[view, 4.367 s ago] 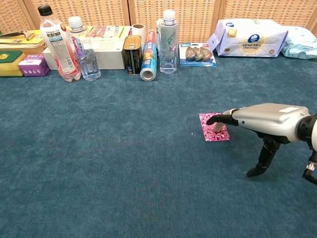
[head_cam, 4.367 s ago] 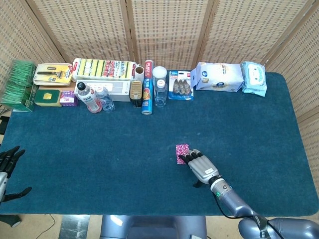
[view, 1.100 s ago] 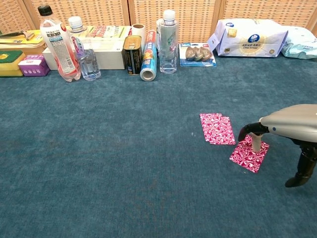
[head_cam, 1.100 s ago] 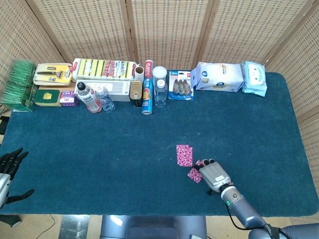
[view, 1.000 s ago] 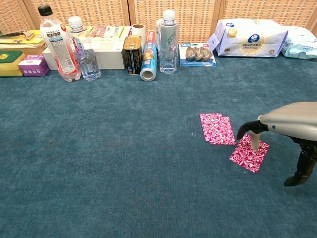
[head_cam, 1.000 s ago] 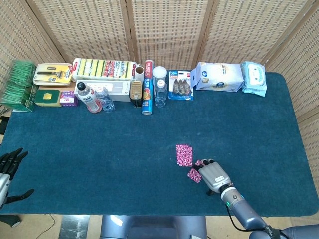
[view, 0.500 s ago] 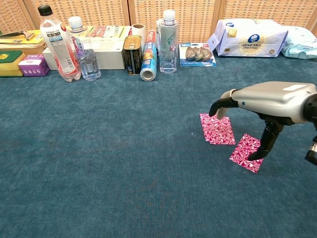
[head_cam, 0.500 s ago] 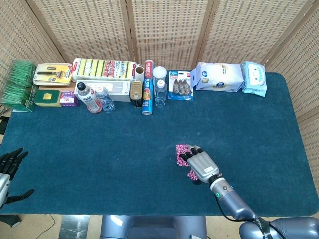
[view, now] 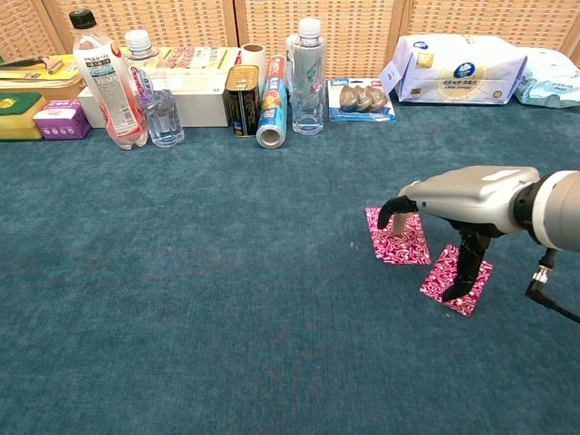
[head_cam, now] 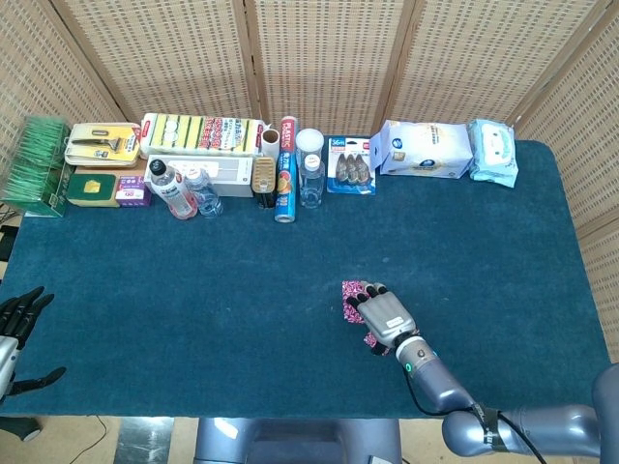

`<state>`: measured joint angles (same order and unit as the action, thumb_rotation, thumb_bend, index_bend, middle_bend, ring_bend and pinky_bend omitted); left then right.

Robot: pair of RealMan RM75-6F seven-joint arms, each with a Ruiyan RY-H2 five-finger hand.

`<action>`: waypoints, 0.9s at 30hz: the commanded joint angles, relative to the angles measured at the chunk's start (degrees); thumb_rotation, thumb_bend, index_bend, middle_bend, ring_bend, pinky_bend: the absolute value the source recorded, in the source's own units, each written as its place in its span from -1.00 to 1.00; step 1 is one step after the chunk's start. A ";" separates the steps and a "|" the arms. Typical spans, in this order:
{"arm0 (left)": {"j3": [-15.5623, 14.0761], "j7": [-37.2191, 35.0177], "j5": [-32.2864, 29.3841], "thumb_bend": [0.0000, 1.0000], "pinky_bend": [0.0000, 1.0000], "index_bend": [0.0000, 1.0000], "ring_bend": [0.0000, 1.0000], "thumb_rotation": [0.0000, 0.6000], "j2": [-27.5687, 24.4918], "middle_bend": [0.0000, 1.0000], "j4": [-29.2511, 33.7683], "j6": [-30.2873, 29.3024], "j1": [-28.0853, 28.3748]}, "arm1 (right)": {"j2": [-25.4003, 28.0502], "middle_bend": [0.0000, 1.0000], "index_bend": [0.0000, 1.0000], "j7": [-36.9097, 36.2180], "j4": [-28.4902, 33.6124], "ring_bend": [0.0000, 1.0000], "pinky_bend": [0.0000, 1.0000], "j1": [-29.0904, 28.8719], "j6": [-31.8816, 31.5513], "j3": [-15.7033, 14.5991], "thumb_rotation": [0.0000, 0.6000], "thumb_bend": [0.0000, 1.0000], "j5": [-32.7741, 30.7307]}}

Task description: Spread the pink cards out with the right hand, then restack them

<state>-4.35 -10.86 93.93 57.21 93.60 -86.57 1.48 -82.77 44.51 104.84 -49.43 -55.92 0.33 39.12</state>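
The pink cards lie in two places on the blue cloth: a small overlapping pile (view: 395,243) (head_cam: 352,289) and one single card (view: 456,280) (head_cam: 373,339) slid off to its right and nearer me. My right hand (view: 464,204) (head_cam: 385,314) reaches over both, palm down. Its fingertips (view: 395,217) rest on the pile and its thumb points down onto the single card. It holds nothing. My left hand (head_cam: 15,317) hangs open at the table's near left edge, seen only in the head view.
Along the far edge stand bottles (view: 102,80), a can (view: 241,100), a foil roll (view: 272,112), a clear bottle (view: 307,76), a blister pack (view: 362,98), wipes packs (view: 458,69) and boxes (head_cam: 201,134).
The right hand left the single card, swung left over the pile, and has now shifted a little, its fingertips touching the pile. The cards lie where they were a second ago.
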 commanded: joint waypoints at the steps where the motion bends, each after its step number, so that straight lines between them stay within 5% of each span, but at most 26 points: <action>1: 0.02 -0.27 -0.01 -0.91 -1.00 -1.00 -1.00 1.00 -0.05 -1.00 -0.08 -0.06 0.00 | -1.20 -0.58 -0.67 1.74 -0.43 -0.92 -0.82 -1.32 -0.62 -0.21 1.00 -1.00 -2.70; 27: -0.43 -1.43 0.94 -0.91 -1.00 -1.00 -1.00 1.00 -0.40 -1.00 -0.65 -0.06 0.25 | -9.07 -0.57 -0.67 9.36 1.47 -0.92 -0.82 -9.00 -5.59 1.93 1.00 -1.00 -13.74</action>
<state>-4.77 -12.28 94.86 56.82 92.96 -86.63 1.72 -91.55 53.60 106.11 -58.15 -61.24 2.09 25.62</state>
